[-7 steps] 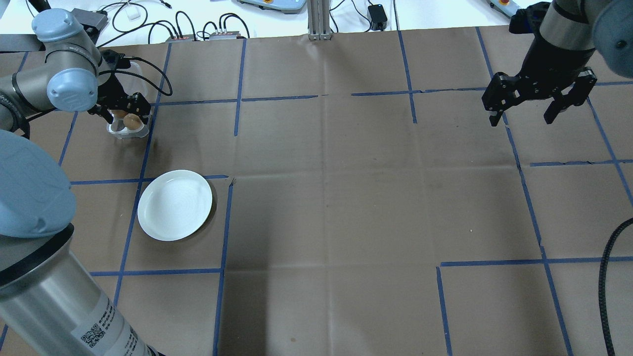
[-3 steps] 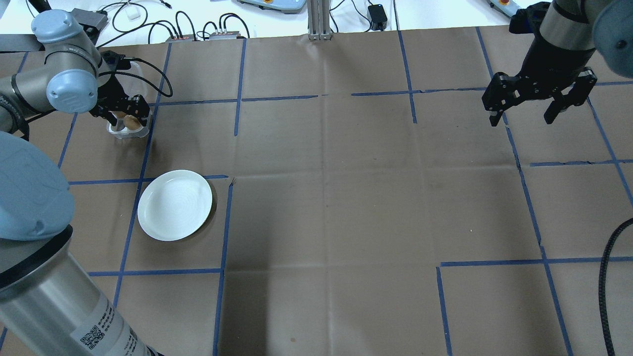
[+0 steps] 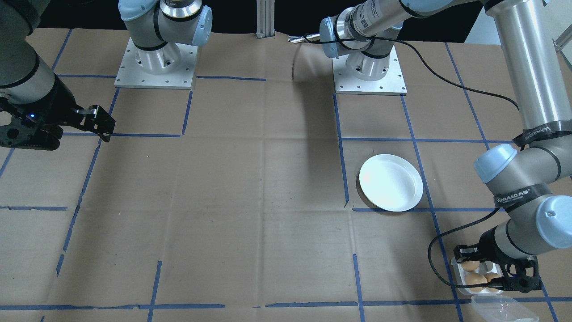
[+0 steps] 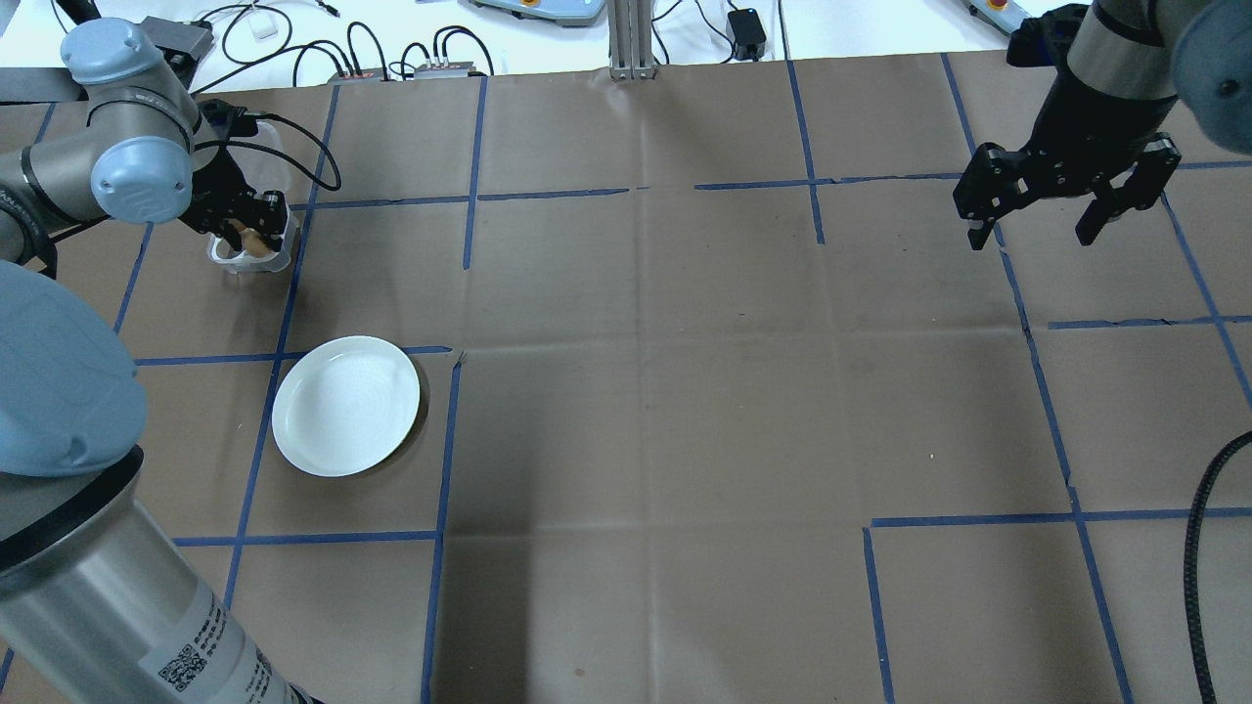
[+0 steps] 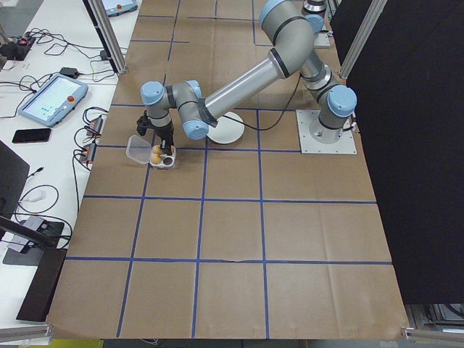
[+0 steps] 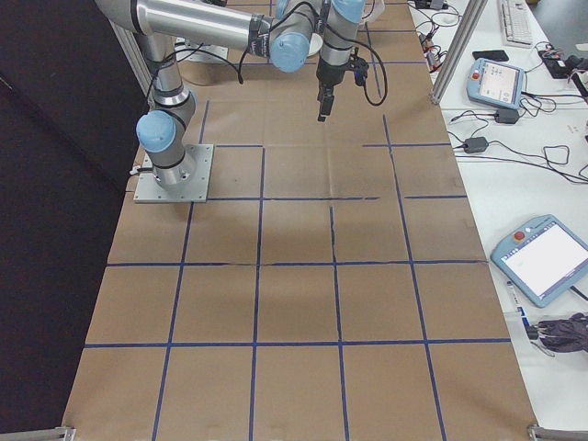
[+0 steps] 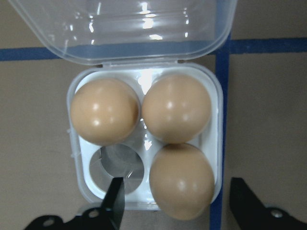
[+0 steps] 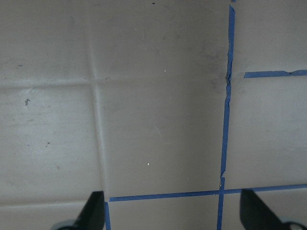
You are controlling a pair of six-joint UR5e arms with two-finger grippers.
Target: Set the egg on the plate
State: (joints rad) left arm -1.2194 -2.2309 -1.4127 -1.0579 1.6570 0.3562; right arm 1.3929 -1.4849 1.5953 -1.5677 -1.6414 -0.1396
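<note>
Left gripper [image 7: 175, 203] sits low over the clear egg box [image 7: 146, 143], fingers half closed, not touching anything yet. In the left wrist view one fingertip [image 7: 115, 196] stands at the edge of the empty cup [image 7: 116, 165]; the other fingertip is outside the box wall, over the blue tape [image 7: 219, 120]. The target egg [image 7: 182, 179] lies between the two fingertips, in the cup nearest the gripper. Two more eggs fill the far row: one [image 7: 104, 111] beyond the empty cup, one [image 7: 176, 108] straight beyond the target egg. The box lid [image 7: 124, 26] is flipped open on the far side of the gripper.

The plate [image 4: 345, 405] is bare, well apart from the left gripper [image 4: 249, 217], towards the robot's base, on the brown paper table cover [image 4: 685, 391].

Right gripper [image 4: 1061, 200] hangs above the table on the far side, well apart from the box and the plate, fingers spread, holding nothing. Its wrist view shows only paper and tape lines between the two fingertips [image 8: 93, 211].
</note>
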